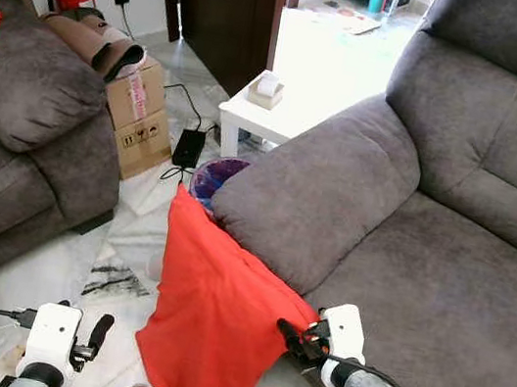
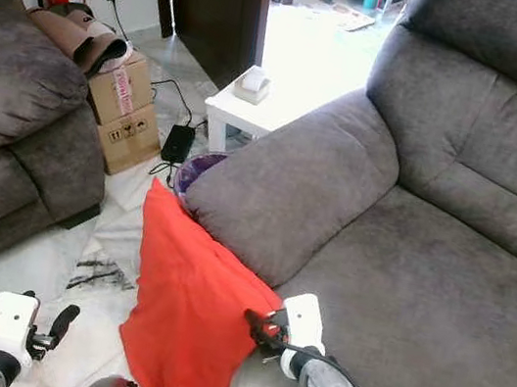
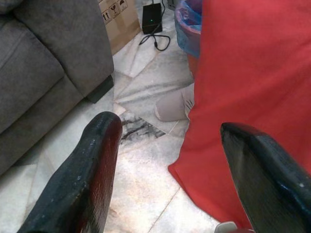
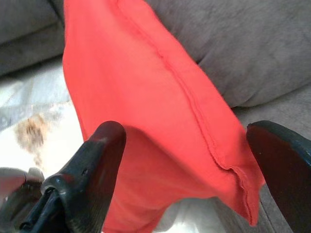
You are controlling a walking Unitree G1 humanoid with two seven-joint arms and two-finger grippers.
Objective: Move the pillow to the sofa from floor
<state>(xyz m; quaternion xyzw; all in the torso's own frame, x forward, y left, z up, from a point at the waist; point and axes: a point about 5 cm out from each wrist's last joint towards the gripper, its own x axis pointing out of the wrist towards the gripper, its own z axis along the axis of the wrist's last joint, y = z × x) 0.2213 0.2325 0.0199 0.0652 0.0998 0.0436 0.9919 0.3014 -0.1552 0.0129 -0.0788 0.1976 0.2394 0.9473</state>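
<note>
The red pillow (image 1: 208, 314) stands on the marble floor (image 1: 77, 268), leaning against the sofa (image 1: 423, 281) armrest. The right gripper (image 4: 189, 170) spreads wide at its edge, gripping nothing; the left gripper (image 3: 170, 160) gapes over bare floor beside it.

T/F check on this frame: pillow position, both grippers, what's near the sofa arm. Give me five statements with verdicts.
1. The red pillow leans against the front of the grey sofa, its lower end down at the floor. True.
2. The right gripper is shut on the pillow. False: its fingers are spread open, with the pillow's corner between them.
3. The left gripper is open, over the marble floor beside the pillow. True.
4. The pillow already lies on the sofa seat. False: it stands off the seat, against the armrest.
5. A cardboard box sits on the white side table. False: the box stands on the floor by the other sofa.
</note>
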